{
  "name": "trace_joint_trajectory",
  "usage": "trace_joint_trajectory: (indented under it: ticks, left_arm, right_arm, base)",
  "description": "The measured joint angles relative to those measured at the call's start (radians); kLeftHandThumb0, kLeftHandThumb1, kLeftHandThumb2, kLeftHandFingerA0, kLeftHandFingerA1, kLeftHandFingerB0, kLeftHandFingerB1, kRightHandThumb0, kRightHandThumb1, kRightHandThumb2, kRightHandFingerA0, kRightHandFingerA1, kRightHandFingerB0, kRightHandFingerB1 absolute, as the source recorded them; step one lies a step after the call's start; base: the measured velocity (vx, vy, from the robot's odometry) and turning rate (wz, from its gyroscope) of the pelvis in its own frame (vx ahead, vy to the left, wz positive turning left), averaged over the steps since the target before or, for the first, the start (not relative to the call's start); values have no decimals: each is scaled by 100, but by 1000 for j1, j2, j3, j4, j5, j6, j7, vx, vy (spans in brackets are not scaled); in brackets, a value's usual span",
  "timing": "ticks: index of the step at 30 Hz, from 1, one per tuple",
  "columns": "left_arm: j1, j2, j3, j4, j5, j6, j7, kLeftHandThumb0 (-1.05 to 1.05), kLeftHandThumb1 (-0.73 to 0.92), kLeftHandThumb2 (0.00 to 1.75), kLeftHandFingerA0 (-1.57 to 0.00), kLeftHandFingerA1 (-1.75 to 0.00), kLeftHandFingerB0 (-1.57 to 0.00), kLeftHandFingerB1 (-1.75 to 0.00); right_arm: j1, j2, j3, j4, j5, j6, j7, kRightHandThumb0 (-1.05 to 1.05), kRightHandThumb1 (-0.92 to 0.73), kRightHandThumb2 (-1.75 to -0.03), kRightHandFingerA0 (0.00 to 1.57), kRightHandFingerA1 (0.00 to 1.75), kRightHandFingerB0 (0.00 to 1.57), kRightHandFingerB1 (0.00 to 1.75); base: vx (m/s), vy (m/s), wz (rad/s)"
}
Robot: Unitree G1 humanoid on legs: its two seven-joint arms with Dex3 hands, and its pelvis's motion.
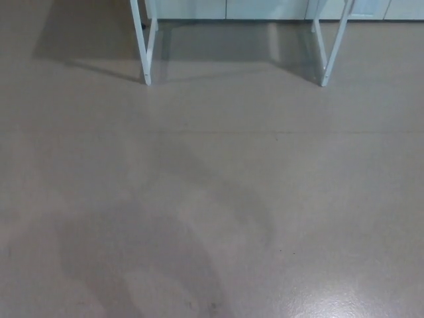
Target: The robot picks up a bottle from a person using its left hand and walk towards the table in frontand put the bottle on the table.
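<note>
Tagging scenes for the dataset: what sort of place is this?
Likely an indoor lab or workroom: a smooth grey floor with a sheen, white table legs standing on it, and pale cabinet fronts behind them.

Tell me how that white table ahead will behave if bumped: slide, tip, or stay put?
Probably light: the legs are thin white bars. It may slide rather than grip, since the floor looks smooth and glossy. Tipping is hard to judge, as only the lower legs show.
</note>
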Motion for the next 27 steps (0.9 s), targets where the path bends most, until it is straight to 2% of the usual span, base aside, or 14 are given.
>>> trace_joint_trajectory:
  ticks: [4, 5, 10, 11, 15, 16, 20, 21, 23, 24, 26, 27]
  left_arm:
    - [8, 0, 5, 8, 0, -14, -4, -45, 49, 84, -51, -71, -28, -54]
    - [9, 0, 7, 11, 0, -17, -5, -40, 65, 59, -50, -65, -31, -45]
    - [11, 5, 6, 13, 3, -33, -4, -43, 65, 58, -51, -62, -27, -42]
    - [16, 5, 8, 10, 3, -44, -3, -46, 50, 85, -48, -70, -23, -52]
    - [24, -4, 27, -16, -5, -78, -2, -46, 50, 85, -48, -70, -23, -52]
    - [25, -6, 30, -19, -7, -84, -2, -44, 65, 58, -51, -67, -25, -39]
    - [37, -22, 35, -51, -9, -111, -2, -42, 65, 59, -50, -64, -25, -39]
    - [39, -24, 36, -56, -9, -116, -2, -40, 63, 59, -47, -61, -26, -39]
    - [41, -25, 40, -67, -9, -127, -2, -39, 62, 58, -46, -62, -25, -39]
    - [41, -26, 44, -77, -11, -133, -3, -39, 61, 58, -45, -61, -26, -39]
    - [41, -27, 54, -99, -17, -150, -7, -39, 61, 58, -45, -61, -26, -39]
    - [41, -27, 56, -105, -18, -155, -9, -34, 57, 57, -38, -50, -29, -33]
  right_arm:
    - [7, 0, 1, 2, -1, -11, 0, -25, -73, -61, 66, 49, 53, 41]
    - [7, 0, 1, 2, -1, -15, 0, -25, -72, -61, 67, 49, 53, 41]
    - [9, 0, 1, 14, -1, -29, 0, -24, -73, -61, 66, 49, 52, 41]
    - [12, 0, 2, 17, -1, -32, 0, -25, -73, -61, 67, 50, 51, 41]
    - [14, 0, 4, 32, -2, -39, 1, -25, -73, -61, 67, 50, 51, 41]
    - [14, 0, 4, 34, -2, -41, 1, -25, -73, -61, 67, 49, 48, 39]
    - [15, 0, 10, 53, -4, -42, 6, -25, -74, -61, 66, 48, 47, 39]
    - [15, 0, 12, 56, -5, -42, 6, -35, -62, -79, 62, 58, 43, 49]
    - [14, 0, 18, 56, -6, -42, 9, -34, -64, -78, 61, 57, 43, 48]
    - [13, 0, 22, 54, -8, -42, 11, -26, -74, -61, 66, 48, 45, 38]
    - [5, 0, 30, 52, -10, -42, 15, -26, -74, -61, 66, 48, 45, 38]
    - [3, 0, 32, 52, -11, -42, 16, -26, -75, -61, 65, 48, 44, 38]
  base:
    - [0, 0, 0]
    - [0, 0, 0]
    - [0, 0, 0]
    - [0, 0, 0]
    - [0, 0, 0]
    - [0, 0, 0]
    - [0, 0, 0]
    - [0, 0, 0]
    - [0, 0, 0]
    - [0, 0, 0]
    - [0, 0, 0]
    - [0, 0, 0]
